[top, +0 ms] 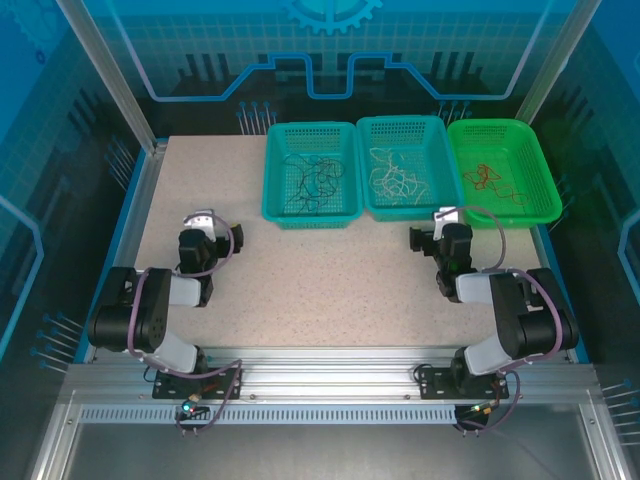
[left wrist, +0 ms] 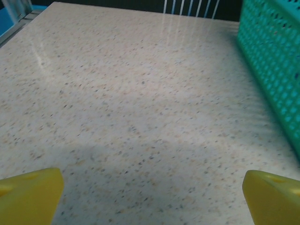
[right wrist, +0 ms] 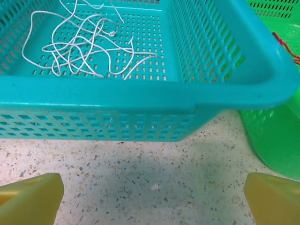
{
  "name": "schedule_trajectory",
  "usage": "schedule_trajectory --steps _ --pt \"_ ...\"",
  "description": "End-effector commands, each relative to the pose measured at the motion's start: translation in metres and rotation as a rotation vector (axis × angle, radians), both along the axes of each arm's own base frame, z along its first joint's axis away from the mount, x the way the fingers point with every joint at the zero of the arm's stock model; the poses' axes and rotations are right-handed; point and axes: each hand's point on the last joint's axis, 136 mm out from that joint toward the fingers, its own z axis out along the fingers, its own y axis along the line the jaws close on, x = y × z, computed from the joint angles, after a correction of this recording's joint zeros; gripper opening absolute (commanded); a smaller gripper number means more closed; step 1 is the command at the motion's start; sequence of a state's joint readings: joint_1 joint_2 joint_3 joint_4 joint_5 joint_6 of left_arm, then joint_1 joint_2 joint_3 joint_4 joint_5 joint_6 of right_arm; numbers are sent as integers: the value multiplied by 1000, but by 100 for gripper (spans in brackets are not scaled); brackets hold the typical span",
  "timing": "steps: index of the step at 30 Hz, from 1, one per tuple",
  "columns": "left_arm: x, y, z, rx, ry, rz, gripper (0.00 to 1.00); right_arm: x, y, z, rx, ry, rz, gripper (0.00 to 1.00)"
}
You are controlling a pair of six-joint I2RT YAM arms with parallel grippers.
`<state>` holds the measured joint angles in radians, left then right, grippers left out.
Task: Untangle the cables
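The cables lie sorted in three baskets at the back of the table. Dark cables (top: 315, 182) are in the left teal basket (top: 275, 170), white cables (top: 393, 175) (right wrist: 82, 44) in the middle teal basket (top: 433, 165) (right wrist: 140, 91), and red cables (top: 490, 180) (right wrist: 283, 43) in the green basket (top: 545, 185) (right wrist: 276, 140). My left gripper (top: 203, 222) (left wrist: 152, 197) is open over bare tabletop at the left. My right gripper (top: 440, 225) (right wrist: 152, 199) is open just in front of the middle basket, with nothing between its yellow fingertips (right wrist: 30, 197).
The speckled table (top: 320, 270) is bounded by a metal frame and blue panels. In the left wrist view the left teal basket's wall (left wrist: 276, 70) stands at the right. The three baskets sit side by side, touching.
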<state>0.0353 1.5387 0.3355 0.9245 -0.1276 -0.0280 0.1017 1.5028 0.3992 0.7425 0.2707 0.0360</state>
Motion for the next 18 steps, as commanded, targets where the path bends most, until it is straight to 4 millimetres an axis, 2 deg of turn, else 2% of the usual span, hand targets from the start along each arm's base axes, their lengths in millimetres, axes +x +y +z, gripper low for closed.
schedule_trajectory --steps 1,9,18 --pt "7 -10 14 -33 -62 -47 99 8 0 16 7 -64 2 100" --pt "13 -26 12 -30 -24 -142 99 9 0 16 7 -63 2 100" --pt "13 -27 12 -30 -25 -144 99 8 1 16 6 -66 3 100"
